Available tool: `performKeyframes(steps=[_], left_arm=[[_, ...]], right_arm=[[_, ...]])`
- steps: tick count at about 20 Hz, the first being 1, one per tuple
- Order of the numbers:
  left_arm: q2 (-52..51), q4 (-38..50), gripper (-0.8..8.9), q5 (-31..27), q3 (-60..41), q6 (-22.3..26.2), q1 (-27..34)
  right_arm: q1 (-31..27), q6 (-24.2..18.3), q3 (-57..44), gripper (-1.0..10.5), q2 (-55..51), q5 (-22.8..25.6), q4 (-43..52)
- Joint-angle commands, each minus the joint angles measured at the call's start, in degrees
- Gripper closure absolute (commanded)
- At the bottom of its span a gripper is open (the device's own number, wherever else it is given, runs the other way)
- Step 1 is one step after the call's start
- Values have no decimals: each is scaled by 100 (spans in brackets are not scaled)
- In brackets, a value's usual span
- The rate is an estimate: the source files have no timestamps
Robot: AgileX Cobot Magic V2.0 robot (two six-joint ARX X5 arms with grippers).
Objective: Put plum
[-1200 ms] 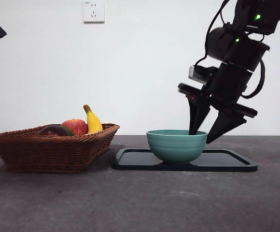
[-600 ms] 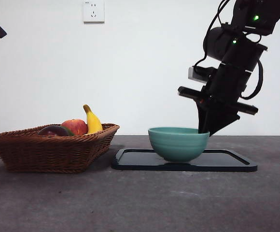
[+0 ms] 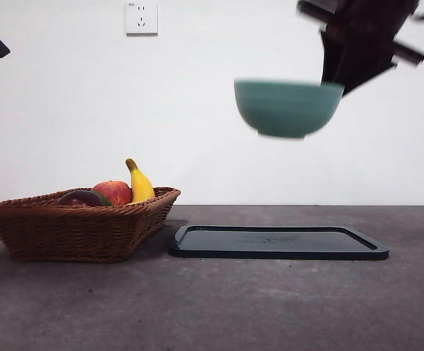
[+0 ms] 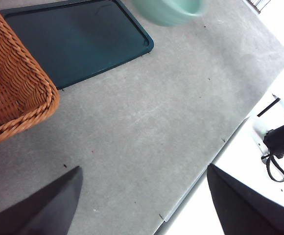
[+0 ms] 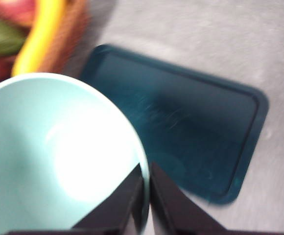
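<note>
The right gripper (image 3: pixel 341 69) comes in from the top right corner of the front view, its upper part cut off by the frame edge. Its two black jaws are pinched on the rim of a teal ceramic bowl (image 3: pixel 287 108), one jaw inside and one outside, holding the bowl in the air high above a dark rectangular tray (image 3: pixel 278 242). The bowl and arm are smeared by motion blur. In the right wrist view the bowl (image 5: pixel 49 156) looks empty and fills the near half of the picture, hiding part of the tray (image 5: pixel 181 122) below.

At about 9 o'clock from the tray, just beside it, stands a brown wicker basket (image 3: pixel 73 227). The plum (image 3: pixel 80 198) lies in it, dark maroon, mostly hidden behind the basket rim. Just beside the plum sits a red apple (image 3: pixel 114 191), and a banana (image 3: pixel 140 183) stands up at 3 o'clock of the apple. A blurred green fruit (image 5: pixel 2 36) shows in the right wrist view, and a bit of it in the front view.

The left gripper (image 4: pixel 142 196) hangs over bare grey table (image 4: pixel 147 112), its jaws spread wide and holding nothing.
</note>
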Motion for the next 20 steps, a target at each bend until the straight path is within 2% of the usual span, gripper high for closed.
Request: performKeyframes(steps=[1, 8, 13, 20], left_arm=[[33, 50, 410, 15, 61, 94, -20], [33, 48, 409, 15, 61, 94, -20], [33, 48, 409, 15, 61, 94, -20], [33, 48, 409, 15, 61, 94, -20]], right_arm=[[225, -94, 61, 936, -262, -20, -221], [929, 28, -1460, 936, -1062, 44, 245], [1154, 315, -2496, 936, -1021, 44, 1244], [1322, 345, -2992, 936, -452, 81, 1698]])
